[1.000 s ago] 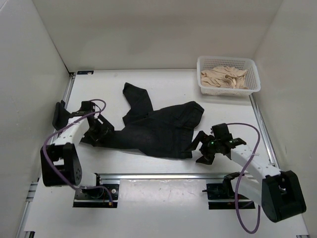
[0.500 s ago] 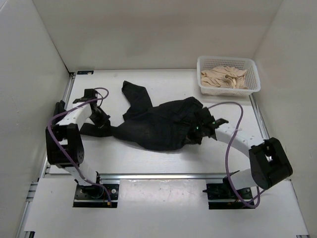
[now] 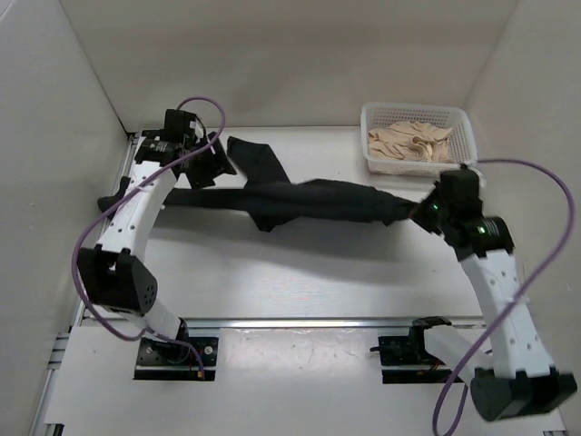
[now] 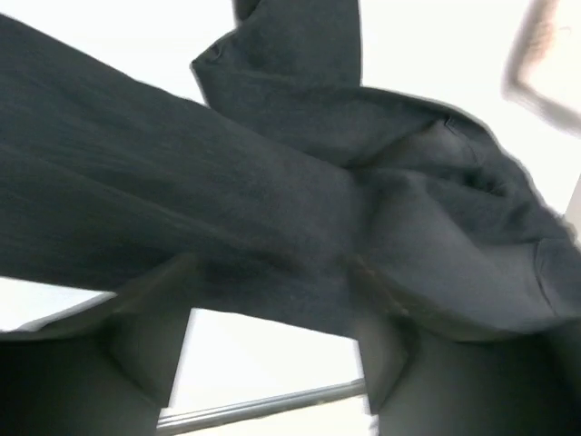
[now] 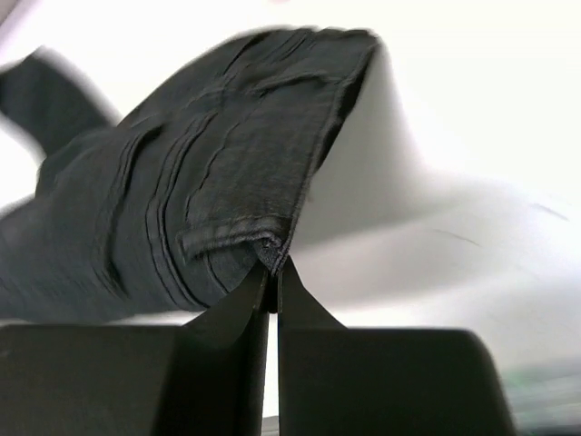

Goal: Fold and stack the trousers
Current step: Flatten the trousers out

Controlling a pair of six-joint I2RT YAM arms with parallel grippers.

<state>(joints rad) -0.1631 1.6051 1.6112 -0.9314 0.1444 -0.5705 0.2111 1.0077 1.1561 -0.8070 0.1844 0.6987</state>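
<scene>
Right wrist: my right claw [image 5: 272,275] pinches a thin edge of the trousers [image 5: 209,173], stretched across the counter [image 3: 300,282]. Left claw [image 4: 272,309] is spread, so the cloth could slip free and bunch.

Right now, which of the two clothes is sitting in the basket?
The tan cloth, bunched up inside the white basket at the back right. The black trousers are outside it, stretched long over the table.
</scene>
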